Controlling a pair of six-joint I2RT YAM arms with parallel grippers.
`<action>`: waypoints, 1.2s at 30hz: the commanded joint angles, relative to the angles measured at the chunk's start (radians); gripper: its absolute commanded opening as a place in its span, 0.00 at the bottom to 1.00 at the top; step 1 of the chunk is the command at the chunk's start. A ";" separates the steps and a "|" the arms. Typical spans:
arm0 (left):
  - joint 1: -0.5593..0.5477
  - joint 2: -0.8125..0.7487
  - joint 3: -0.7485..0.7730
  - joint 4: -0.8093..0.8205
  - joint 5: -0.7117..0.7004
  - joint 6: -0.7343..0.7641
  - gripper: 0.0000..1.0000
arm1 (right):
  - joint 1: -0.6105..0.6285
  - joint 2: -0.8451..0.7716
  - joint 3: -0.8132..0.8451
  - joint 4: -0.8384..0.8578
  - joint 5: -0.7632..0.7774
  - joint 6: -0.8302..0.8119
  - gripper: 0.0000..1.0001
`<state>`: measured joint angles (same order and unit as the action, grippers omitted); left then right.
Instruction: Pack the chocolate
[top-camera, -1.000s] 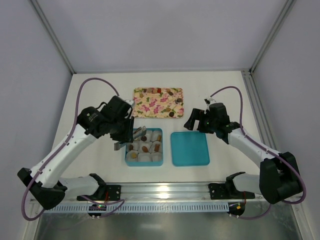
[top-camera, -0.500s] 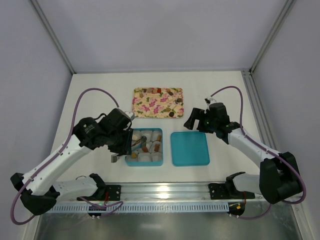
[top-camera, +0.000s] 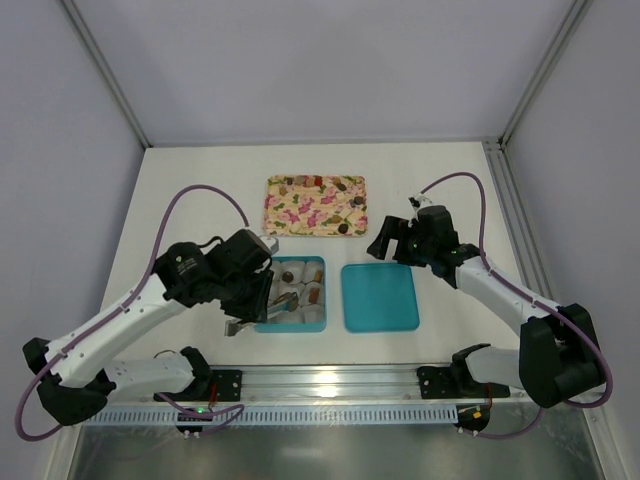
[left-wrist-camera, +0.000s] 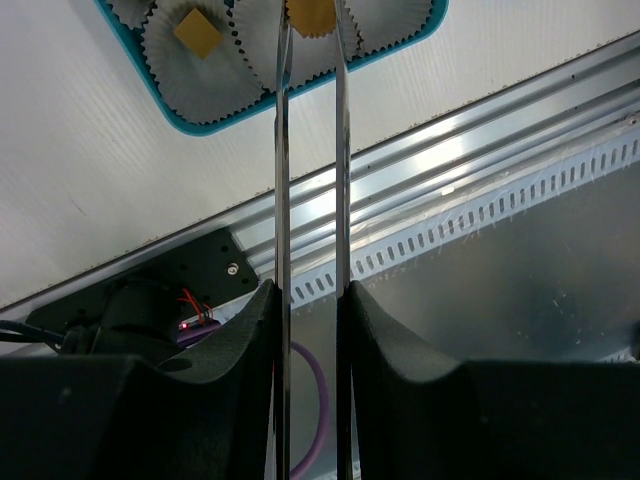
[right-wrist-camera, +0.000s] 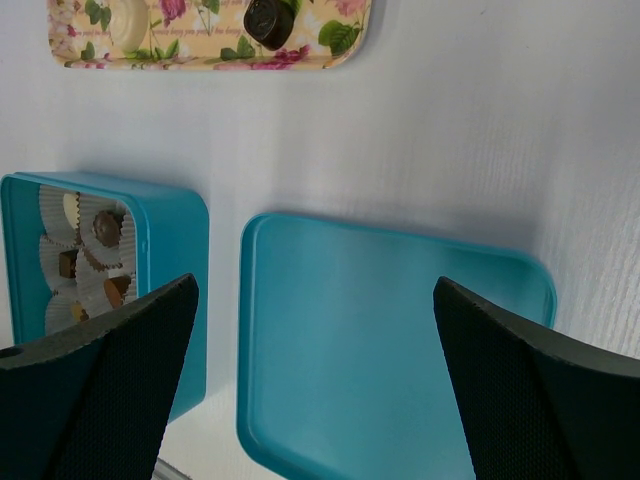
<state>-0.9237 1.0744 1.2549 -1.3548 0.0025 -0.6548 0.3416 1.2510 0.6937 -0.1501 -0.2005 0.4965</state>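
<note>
My left gripper is shut on a pair of metal tongs. The tong blades reach over the near row of the teal box. A tan chocolate sits between the blades above a white paper cup. Another tan chocolate lies in the cup beside it. More chocolates fill other cups. Loose chocolates remain on the floral tray. My right gripper hangs open over the lid, holding nothing.
The teal lid lies flat, right of the box. The metal rail runs along the table's near edge, just below the box. Grey walls close in the table on three sides.
My left arm has swung toward the near edge, carrying the tongs from the far side of the box down to its near row. The right arm has not moved.
</note>
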 joint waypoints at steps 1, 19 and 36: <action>-0.014 0.009 -0.002 -0.058 0.005 -0.020 0.26 | 0.008 -0.013 0.003 0.040 0.019 0.004 1.00; -0.049 0.019 -0.058 -0.070 -0.035 -0.023 0.26 | 0.010 -0.024 -0.010 0.046 0.018 0.005 1.00; -0.056 0.039 -0.069 -0.058 -0.036 -0.012 0.31 | 0.008 -0.022 -0.011 0.044 0.021 -0.001 1.00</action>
<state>-0.9741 1.1099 1.1866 -1.3548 -0.0254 -0.6724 0.3454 1.2507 0.6838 -0.1429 -0.1936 0.4999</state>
